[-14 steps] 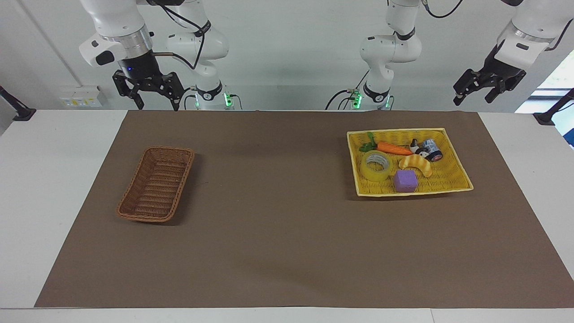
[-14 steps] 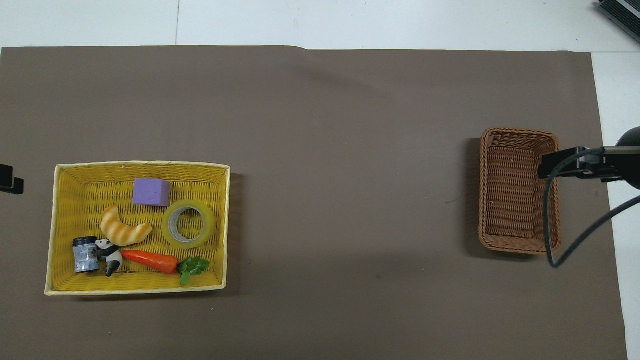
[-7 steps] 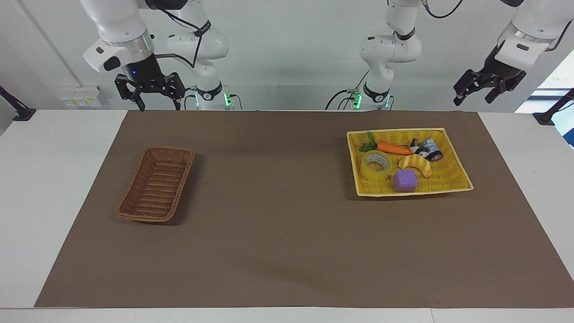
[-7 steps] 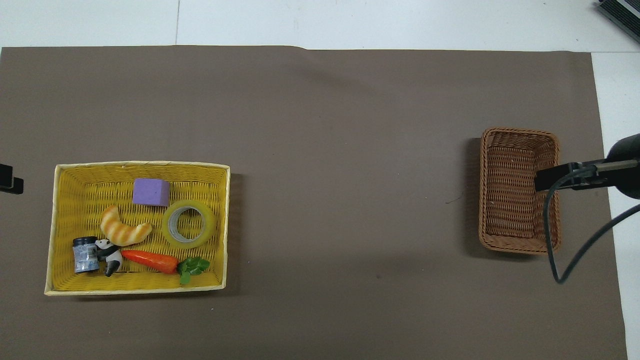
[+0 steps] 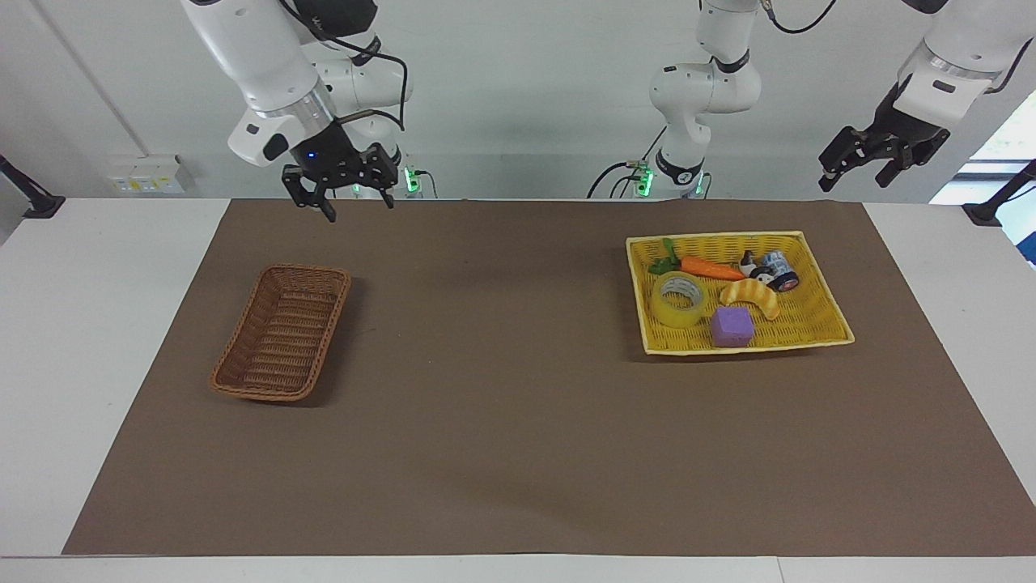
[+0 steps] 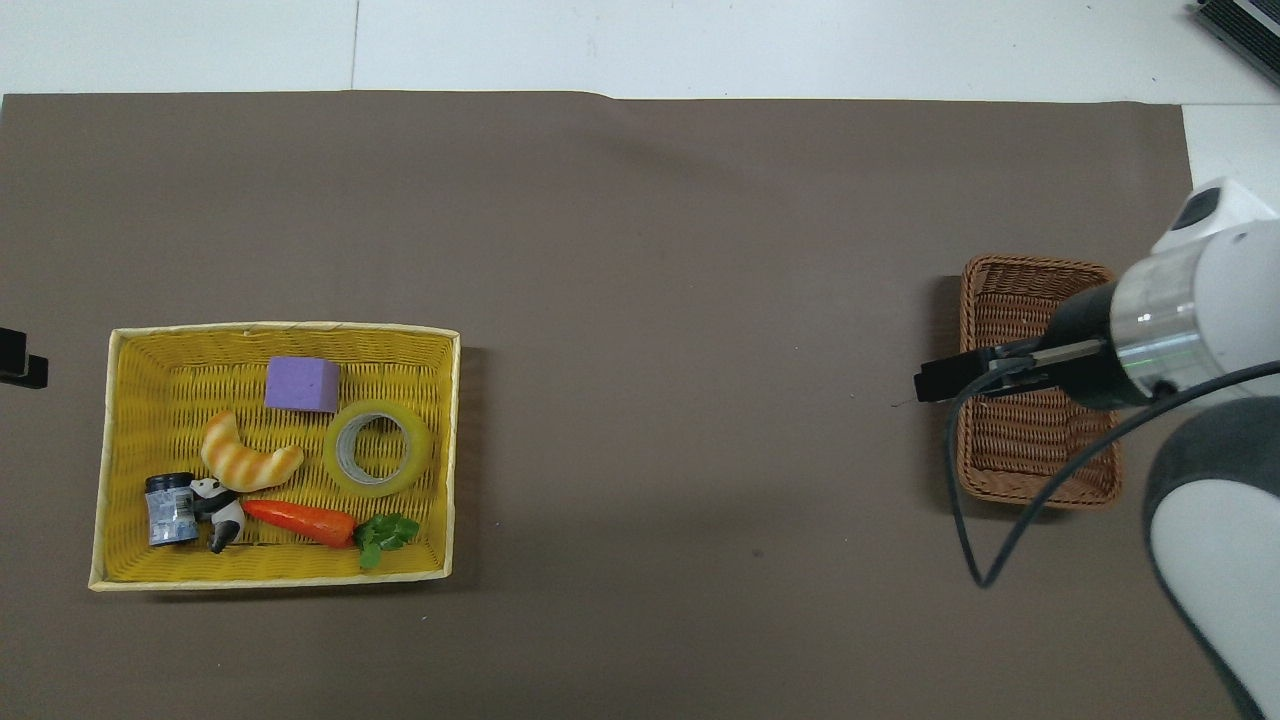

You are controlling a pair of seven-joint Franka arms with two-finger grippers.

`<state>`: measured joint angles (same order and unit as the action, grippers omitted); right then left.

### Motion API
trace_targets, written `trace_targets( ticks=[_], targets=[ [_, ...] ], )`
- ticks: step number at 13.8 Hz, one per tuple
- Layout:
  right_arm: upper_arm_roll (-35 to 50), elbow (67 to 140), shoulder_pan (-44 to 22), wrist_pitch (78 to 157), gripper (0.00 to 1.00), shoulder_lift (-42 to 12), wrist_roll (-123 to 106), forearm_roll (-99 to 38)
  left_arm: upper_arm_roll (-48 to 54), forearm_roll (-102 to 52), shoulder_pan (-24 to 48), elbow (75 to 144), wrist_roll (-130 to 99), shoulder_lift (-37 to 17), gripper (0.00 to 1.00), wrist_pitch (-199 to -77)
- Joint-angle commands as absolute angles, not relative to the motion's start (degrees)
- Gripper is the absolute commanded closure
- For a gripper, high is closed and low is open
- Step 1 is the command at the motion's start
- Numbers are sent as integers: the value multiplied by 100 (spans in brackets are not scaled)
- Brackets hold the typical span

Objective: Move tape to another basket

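Since the tape (image 5: 679, 300) lies flat on its side in the yellow tray (image 5: 817, 328) at the left arm's end of the counter (image 5: 105, 267), its open core faces up, which should let one finger drop inside the ring and one outside. It sits at the tray's edge toward the basket, just beside a purple block (image 5: 732, 326), a croissant toy (image 5: 751, 295) and a carrot (image 5: 711, 268), so the grasp has little spare room. The basket (image 5: 282, 333), empty, stands well apart at the right arm's end, ready to receive it.

The left pincer (image 5: 859, 164) hangs high over the counter's edge by the tray, its jaws spread and holding nothing; it waits. The right pincer (image 5: 346, 191) is up over the mat by the basket, also spread wide and empty.

Against a second ago, the right arm has swung toward the middle of the counter, away from its own end, and its pincer looks somewhat lower, though height is hard to judge from here. From overhead its wrist now covers part of the basket. The left arm, the tape, the tray's contents and the basket have not moved.
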<state>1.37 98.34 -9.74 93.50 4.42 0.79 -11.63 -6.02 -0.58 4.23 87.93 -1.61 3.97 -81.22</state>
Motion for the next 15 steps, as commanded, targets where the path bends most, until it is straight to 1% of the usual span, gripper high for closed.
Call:
trace_targets(
  ticks=[1,3,5,6,8,10,13,15],
  targets=[
    [149,10019,-1291,9492,0,483,105,-1327,-624,9,457,9209,-123,501,0,-8401],
    [149,10142,-1380,9536,0,475,254,-1747,-607,-35,501,9552,-114,545,0,-8787],
    [167,10256,-1598,9816,0,466,674,-1889,-589,-149,554,9833,-140,528,0,-9104],
    [167,10309,-1704,10000,0,440,929,-1985,-554,-149,562,10070,-184,536,0,-9349],
    [167,10388,-1862,10334,0,361,1186,-2275,-571,-158,799,10536,-324,536,0,-9832],
    [167,10424,-2012,10555,0,221,1326,-2425,-554,-158,896,10949,-1077,536,0,-10325],
    [167,10441,-2617,11151,0,-104,1994,-2461,-571,-158,1150,11450,-1712,457,0,-10870],
    [167,10450,-2864,11416,0,-307,2101,-2461,-554,-202,1221,12012,-2099,466,0,-11362]
  ],
)
